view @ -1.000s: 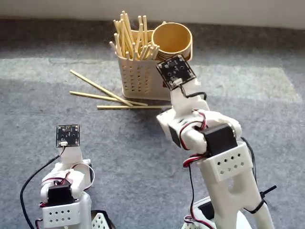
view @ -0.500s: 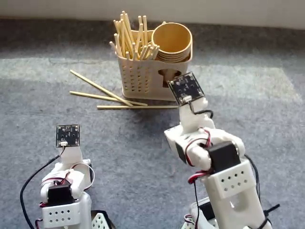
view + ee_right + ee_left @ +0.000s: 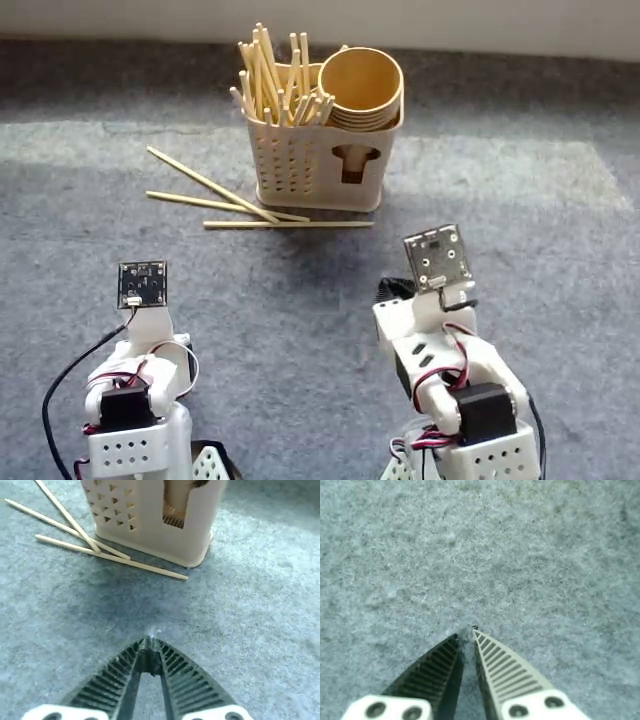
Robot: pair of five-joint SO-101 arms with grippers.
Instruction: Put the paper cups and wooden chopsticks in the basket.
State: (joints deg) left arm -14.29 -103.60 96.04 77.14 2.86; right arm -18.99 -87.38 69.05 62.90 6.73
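Observation:
A cream perforated basket (image 3: 300, 170) stands at the far middle of the grey carpet, holding several wooden chopsticks (image 3: 272, 80) and a stack of paper cups (image 3: 362, 85). Three loose chopsticks (image 3: 225, 205) lie on the carpet to its left and front, also seen as chopsticks (image 3: 85, 547) beside the basket (image 3: 150, 515) in the right wrist view. My right gripper (image 3: 151, 642) is shut and empty, over bare carpet short of the basket. My left gripper (image 3: 467, 632) is shut and empty over carpet at the near left.
Grey carpet (image 3: 540, 230) covers the whole floor, with a pale wall strip (image 3: 500, 20) along the far edge. The left arm (image 3: 140, 400) and right arm (image 3: 450, 380) sit folded at the near side.
The right arm has drawn back from the basket toward the near edge and folded down. The left arm has stayed still.

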